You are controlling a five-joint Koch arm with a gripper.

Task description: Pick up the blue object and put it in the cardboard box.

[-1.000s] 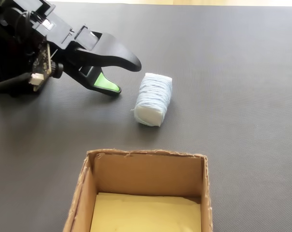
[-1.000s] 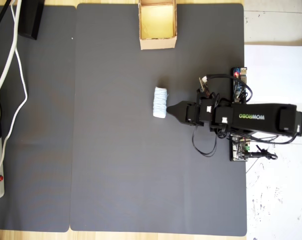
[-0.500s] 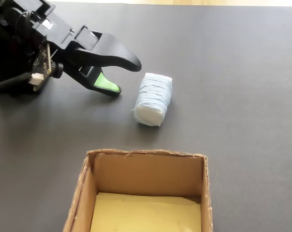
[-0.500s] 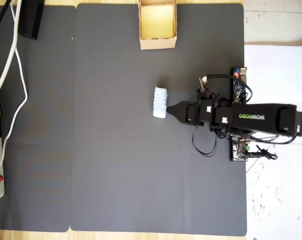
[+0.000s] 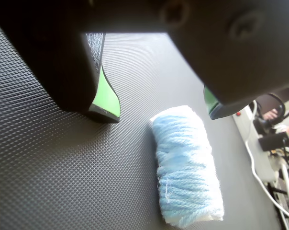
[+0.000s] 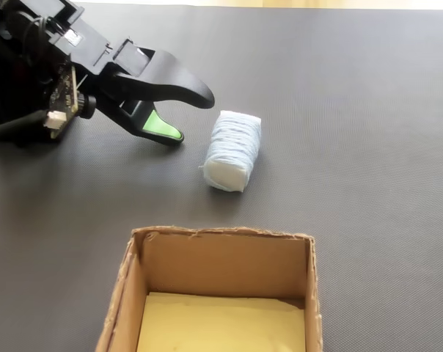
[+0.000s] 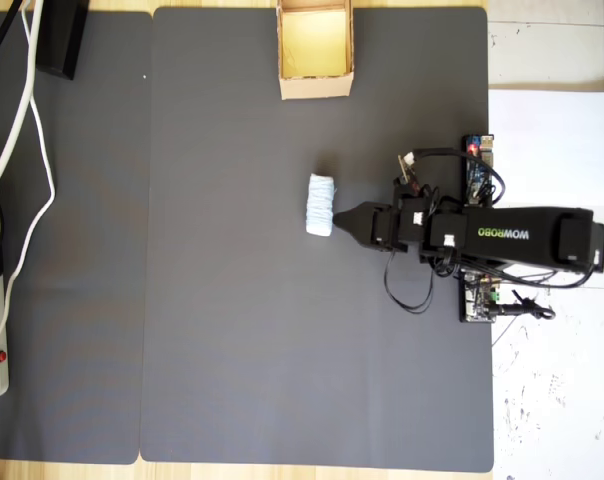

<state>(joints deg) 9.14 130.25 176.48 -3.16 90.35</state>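
Observation:
The blue object (image 6: 232, 150) is a pale blue ribbed roll lying on the dark mat, just right of my gripper (image 6: 191, 117) in the fixed view. The gripper is open and holds nothing; its black upper jaw and green-padded lower jaw stop short of the roll. In the wrist view the roll (image 5: 185, 167) lies just ahead of the gripper (image 5: 162, 112), with a green pad on either side of its near end and not touching it. From overhead the gripper (image 7: 337, 222) points at the roll (image 7: 322, 205). The cardboard box (image 6: 221, 257) stands open, near the mat's top edge (image 7: 315, 88).
A dark textured mat (image 7: 232, 300) covers the table. White cables (image 7: 27, 120) and a black device (image 7: 62, 40) lie at the left. The arm's base and circuit boards (image 7: 477, 290) sit at the mat's right edge, beside white paper (image 7: 552, 140).

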